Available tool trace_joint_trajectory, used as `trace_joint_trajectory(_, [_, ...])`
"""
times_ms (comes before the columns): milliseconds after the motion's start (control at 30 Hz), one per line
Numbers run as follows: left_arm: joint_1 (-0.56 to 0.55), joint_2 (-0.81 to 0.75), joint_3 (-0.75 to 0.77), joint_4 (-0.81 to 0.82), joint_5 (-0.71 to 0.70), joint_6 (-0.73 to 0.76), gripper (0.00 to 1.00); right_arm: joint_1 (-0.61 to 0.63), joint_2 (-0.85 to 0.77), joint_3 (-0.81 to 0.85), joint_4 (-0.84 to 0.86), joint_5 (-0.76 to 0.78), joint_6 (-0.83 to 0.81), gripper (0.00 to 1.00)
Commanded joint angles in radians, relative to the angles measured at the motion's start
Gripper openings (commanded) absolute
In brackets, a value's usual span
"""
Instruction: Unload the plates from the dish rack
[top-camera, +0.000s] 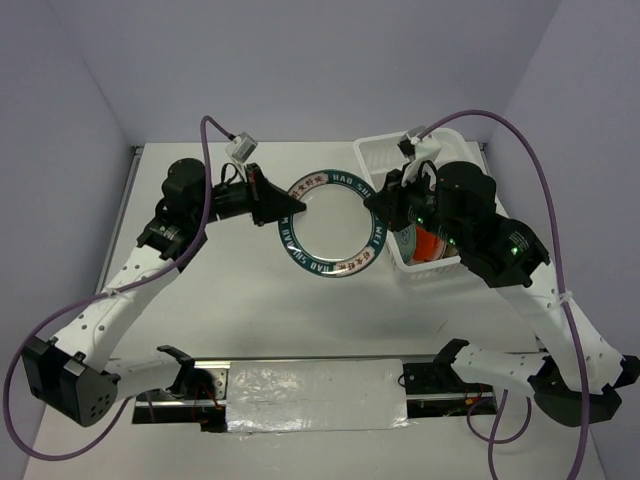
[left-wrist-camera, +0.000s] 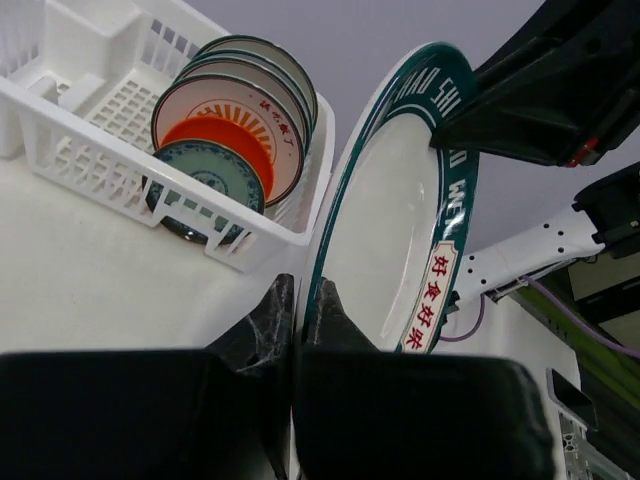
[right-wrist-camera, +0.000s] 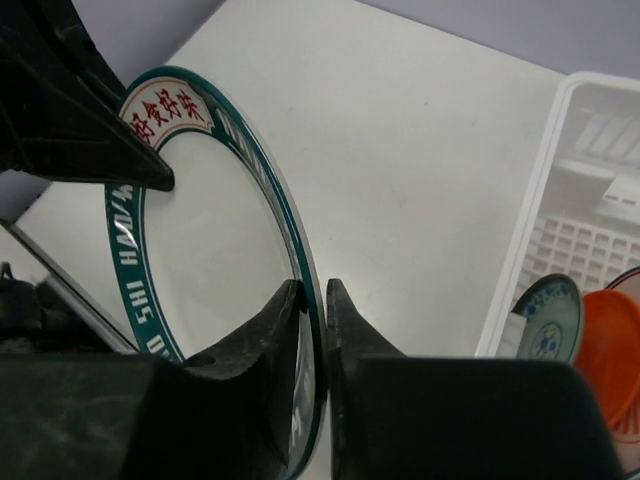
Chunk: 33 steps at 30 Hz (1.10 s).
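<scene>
A large white plate with a teal lettered rim (top-camera: 320, 268) is held above the table's middle between both grippers. My left gripper (top-camera: 297, 207) is shut on its left rim, seen up close in the left wrist view (left-wrist-camera: 305, 290). My right gripper (top-camera: 378, 205) is starting to open at its right rim, fingers either side of the edge (right-wrist-camera: 312, 292). The white dish rack (top-camera: 375, 150) stands at the back right. It holds several upright plates, among them an orange one (top-camera: 432, 243) and a small teal one (left-wrist-camera: 205, 172).
The rack's slotted wall (left-wrist-camera: 90, 170) and its small end compartment (right-wrist-camera: 600, 130) are bare of plates. The right arm's body hangs over the rack's front half. A strip of silver tape (top-camera: 315, 395) lies at the near edge between the arm bases.
</scene>
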Motion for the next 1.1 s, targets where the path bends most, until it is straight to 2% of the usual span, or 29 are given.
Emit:
trace_joint_trajectory(0, [-0.017,0.024,0.032,-0.011,-0.131,0.018,0.0,-0.012,0.018,-0.01,0.168,-0.138,0.059,0.18])
trace_joint_trajectory(33, [-0.017,0.026,0.038,-0.057,-0.183,0.0,0.0,-0.032,0.021,-0.019,0.16,-0.065,0.074,0.72])
trace_joint_trajectory(67, [-0.009,0.038,0.044,-0.088,-0.344,-0.014,0.0,-0.049,0.027,-0.036,0.146,0.007,0.08,0.94])
trace_joint_trajectory(100, [0.0,0.055,0.057,-0.146,-0.422,-0.032,0.0,-0.083,0.033,-0.041,0.096,0.198,0.089,1.0])
trace_joint_trajectory(167, [0.059,0.142,0.096,-0.254,-0.528,-0.106,0.0,-0.101,0.053,-0.045,0.038,0.366,0.079,1.0])
trace_joint_trajectory(233, [0.113,0.264,0.127,-0.269,-0.519,-0.158,0.0,-0.111,0.082,-0.057,-0.022,0.555,0.03,1.0])
trace_joint_trajectory(333, [0.193,0.425,0.192,-0.248,-0.525,-0.155,0.0,-0.111,0.133,-0.051,-0.102,0.739,-0.024,0.98])
trace_joint_trajectory(433, [0.266,0.593,0.267,-0.198,-0.496,-0.154,0.0,-0.12,0.168,-0.036,-0.145,0.827,-0.056,0.92])
trace_joint_trajectory(600, [0.336,0.863,0.406,-0.141,-0.366,-0.165,0.0,-0.14,0.194,-0.025,-0.188,0.795,-0.084,0.83])
trace_joint_trajectory(667, [0.348,0.906,0.434,-0.144,-0.364,-0.171,0.05,-0.15,0.188,-0.044,-0.18,0.78,-0.104,0.81])
trace_joint_trajectory(800, [0.36,0.939,0.403,-0.13,-0.366,-0.186,0.33,-0.178,0.17,-0.099,-0.131,0.706,-0.189,0.8])
trace_joint_trajectory(833, [0.36,0.934,0.393,-0.14,-0.375,-0.188,0.56,-0.205,0.166,-0.116,-0.112,0.688,-0.205,0.77])
trace_joint_trajectory(900, [0.36,0.902,0.341,-0.182,-0.402,-0.21,0.76,-0.236,0.165,-0.145,-0.081,0.657,-0.245,0.74])
trace_joint_trajectory(933, [0.36,0.885,0.322,-0.206,-0.415,-0.221,0.92,-0.261,0.168,-0.154,-0.049,0.649,-0.281,0.69])
trace_joint_trajectory(967, [0.36,0.868,0.28,-0.226,-0.429,-0.235,0.99,-0.273,0.176,-0.162,-0.038,0.652,-0.289,0.68])
trace_joint_trajectory(1067, [0.356,0.74,0.191,-0.286,-0.493,-0.235,0.99,-0.319,0.217,-0.165,-0.029,0.646,-0.292,0.6])
